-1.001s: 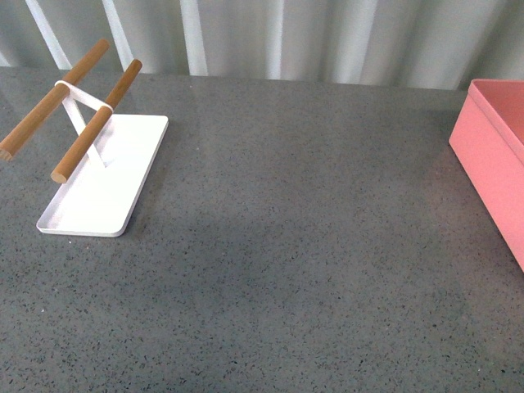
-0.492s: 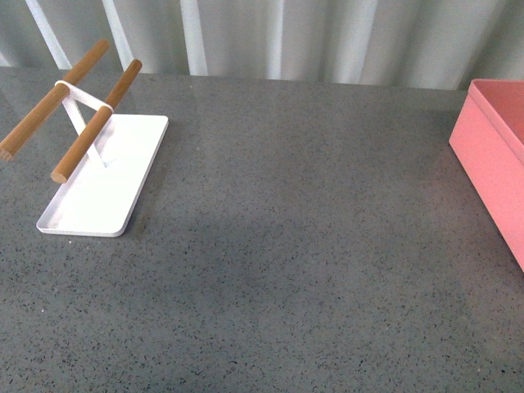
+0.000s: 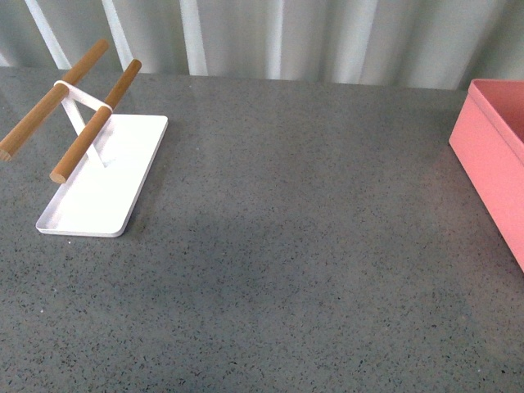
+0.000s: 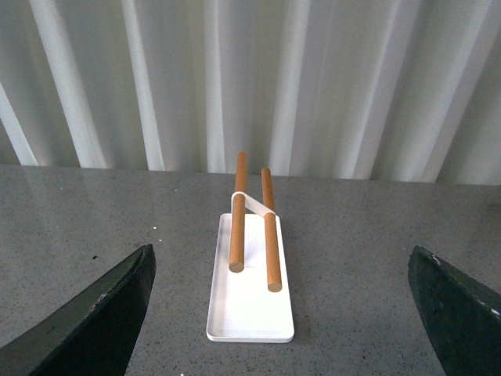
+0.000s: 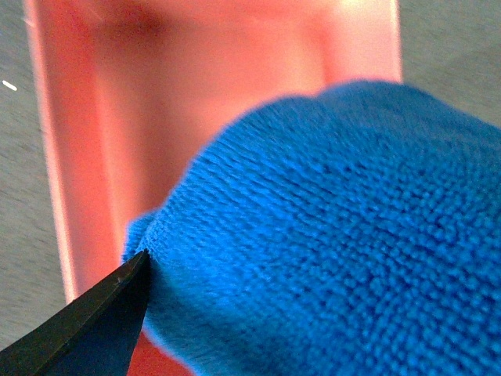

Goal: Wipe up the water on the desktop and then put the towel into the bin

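Right gripper grasps the towel directly above the bin. Left gripper is released, fingers spread, facing the white tray on the desktop. No legible writing visible.

Looks like a staged test bench or lab setup, not a lived-in room. Speckled dark grey desktop nearly bare: only a white tray with two wooden rods and a pink bin. Backdrop is plain pale ribbed panelling.
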You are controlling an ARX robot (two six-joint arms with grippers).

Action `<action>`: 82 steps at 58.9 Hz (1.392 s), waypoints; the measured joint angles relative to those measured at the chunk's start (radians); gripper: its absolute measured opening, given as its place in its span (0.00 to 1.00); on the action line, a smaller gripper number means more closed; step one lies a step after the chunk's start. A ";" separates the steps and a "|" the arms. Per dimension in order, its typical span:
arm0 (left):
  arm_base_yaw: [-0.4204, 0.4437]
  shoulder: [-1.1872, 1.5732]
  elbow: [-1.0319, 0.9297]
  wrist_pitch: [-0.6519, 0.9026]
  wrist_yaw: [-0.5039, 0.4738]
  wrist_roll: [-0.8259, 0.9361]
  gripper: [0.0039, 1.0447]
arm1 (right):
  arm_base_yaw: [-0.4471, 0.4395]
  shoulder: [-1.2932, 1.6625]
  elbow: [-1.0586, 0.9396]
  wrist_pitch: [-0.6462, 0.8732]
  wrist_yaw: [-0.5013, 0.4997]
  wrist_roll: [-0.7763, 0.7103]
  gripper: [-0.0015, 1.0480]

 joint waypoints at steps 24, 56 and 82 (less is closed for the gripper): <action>0.000 -0.001 0.000 0.000 0.000 0.000 0.94 | 0.006 -0.058 -0.142 0.145 0.082 -0.205 0.93; 0.000 0.001 0.000 0.000 -0.002 0.000 0.94 | -0.113 -0.193 -0.372 0.265 0.188 -0.958 0.93; 0.000 -0.002 0.000 0.000 0.000 0.000 0.94 | -0.100 -0.097 -0.108 0.247 0.051 -0.822 0.93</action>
